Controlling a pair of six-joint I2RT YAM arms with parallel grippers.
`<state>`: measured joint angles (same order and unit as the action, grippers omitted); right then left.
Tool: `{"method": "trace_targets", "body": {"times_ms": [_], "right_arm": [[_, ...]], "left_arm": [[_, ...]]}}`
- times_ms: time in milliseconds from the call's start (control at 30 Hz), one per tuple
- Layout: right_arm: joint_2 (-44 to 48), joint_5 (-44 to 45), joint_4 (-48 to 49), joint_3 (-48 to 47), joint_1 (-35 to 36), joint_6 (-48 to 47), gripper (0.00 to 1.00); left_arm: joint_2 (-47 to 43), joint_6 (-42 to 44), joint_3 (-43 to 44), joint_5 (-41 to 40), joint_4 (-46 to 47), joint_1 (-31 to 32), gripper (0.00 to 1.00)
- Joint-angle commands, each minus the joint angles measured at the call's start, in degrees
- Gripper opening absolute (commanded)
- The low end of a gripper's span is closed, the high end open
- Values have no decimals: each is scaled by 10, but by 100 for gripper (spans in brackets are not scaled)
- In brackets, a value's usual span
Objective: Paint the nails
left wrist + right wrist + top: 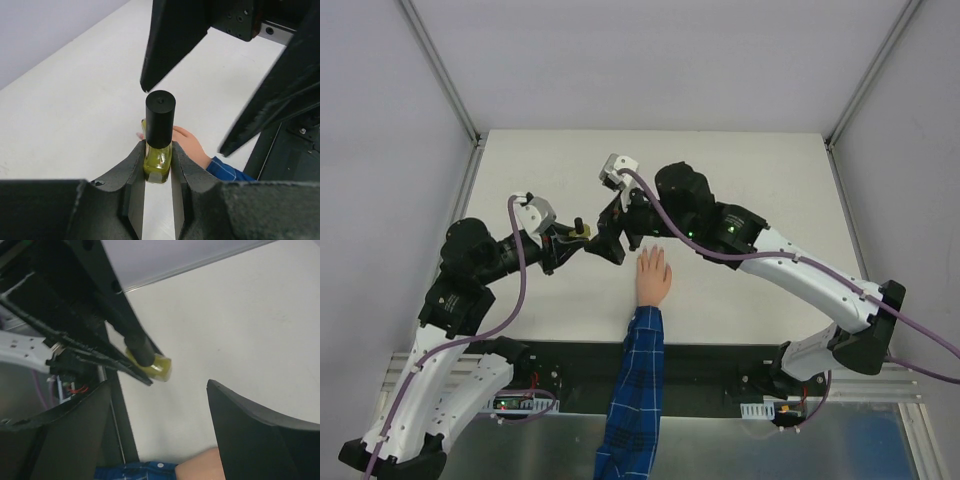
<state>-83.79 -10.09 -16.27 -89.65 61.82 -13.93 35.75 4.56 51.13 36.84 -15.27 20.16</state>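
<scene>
My left gripper [576,235] [158,151] is shut on the yellow glass body of a small polish bottle [158,161] and holds it upright, black cap [160,117] on. My right gripper [609,243] [159,390] is open; its two black fingers [170,40] hang above and either side of the cap without touching it. The bottle [160,367] shows ahead of the jaws in the right wrist view. The peach mannequin hand [653,277] [189,142] lies flat just right of both grippers, with a blue plaid sleeve [635,390]. Its nails are too small to make out, save one pale fingertip [139,135].
The white table [740,180] runs back to grey walls with metal frame posts. A black mounting rail [710,360] with the arm bases lies along the near edge. The sleeve crosses this rail between the two bases.
</scene>
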Motion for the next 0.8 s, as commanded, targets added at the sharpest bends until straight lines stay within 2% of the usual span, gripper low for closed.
{"method": "trace_targets", "body": {"times_ms": [0, 67, 233, 500, 767], "right_arm": [[30, -263, 33, 8, -43, 8, 81], [28, -297, 42, 9, -59, 13, 81], [3, -366, 81, 2, -103, 17, 79], [-46, -476, 101, -33, -121, 35, 61], [-23, -458, 156, 10, -120, 57, 49]], "left_arm": [[17, 12, -6, 4, 76, -3, 0], [30, 7, -10, 10, 85, -3, 0], [53, -25, -17, 83, 116, -3, 0], [36, -97, -41, 133, 168, -3, 0], [28, -168, -38, 170, 195, -3, 0]]}}
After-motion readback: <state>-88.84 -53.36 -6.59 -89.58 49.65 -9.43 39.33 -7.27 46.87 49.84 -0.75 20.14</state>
